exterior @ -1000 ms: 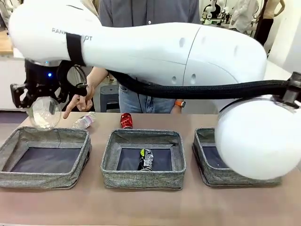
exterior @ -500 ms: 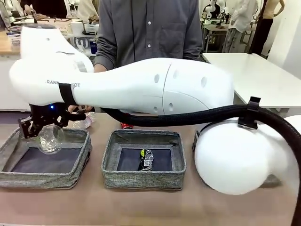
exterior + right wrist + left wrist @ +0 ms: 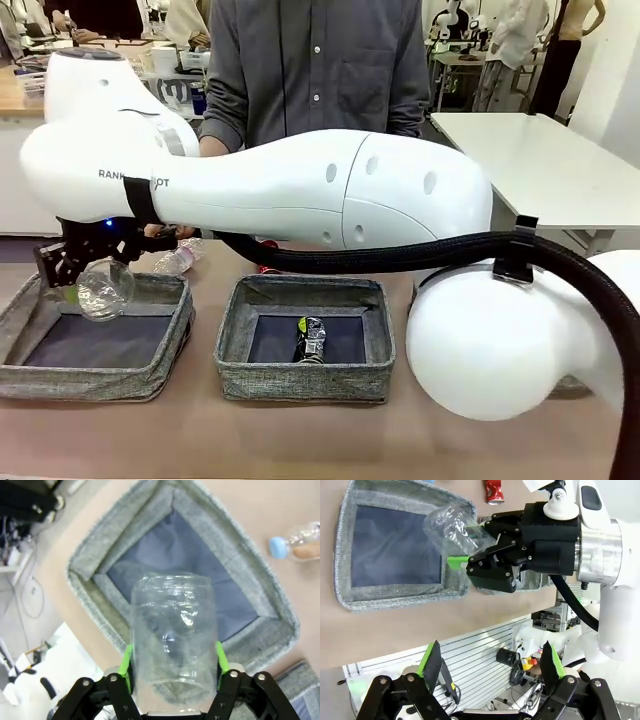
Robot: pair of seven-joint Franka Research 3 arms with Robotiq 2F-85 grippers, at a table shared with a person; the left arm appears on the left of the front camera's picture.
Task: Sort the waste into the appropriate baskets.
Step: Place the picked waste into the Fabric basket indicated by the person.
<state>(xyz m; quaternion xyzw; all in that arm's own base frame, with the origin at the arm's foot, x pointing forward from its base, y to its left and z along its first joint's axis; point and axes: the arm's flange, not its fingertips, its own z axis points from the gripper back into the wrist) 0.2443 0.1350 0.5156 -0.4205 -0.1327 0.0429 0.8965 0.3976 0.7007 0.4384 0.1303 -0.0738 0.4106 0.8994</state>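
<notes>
My right gripper (image 3: 75,268) has reached across to the left basket (image 3: 100,380) and is shut on a crumpled clear plastic bottle (image 3: 105,290), which hangs just over the basket's back left corner. In the right wrist view the bottle (image 3: 172,630) sits between the green pads above the basket's dark bottom (image 3: 190,565). The left wrist view shows the same bottle (image 3: 452,527), the right gripper (image 3: 462,544) and the basket (image 3: 395,587) from the side. My left gripper (image 3: 490,665) is open and holds nothing. A dark can (image 3: 312,338) lies in the middle basket (image 3: 305,385).
A pink-labelled, blue-capped bottle (image 3: 178,258) lies on the table behind the left basket, with a person's hand (image 3: 160,232) at it. A red can (image 3: 493,490) lies behind the middle basket. My right arm's big white body spans nearly the table's whole width.
My right arm has come down and carried the clear bottle from above the left basket's back rim to just over its inside. The left gripper stays open.
</notes>
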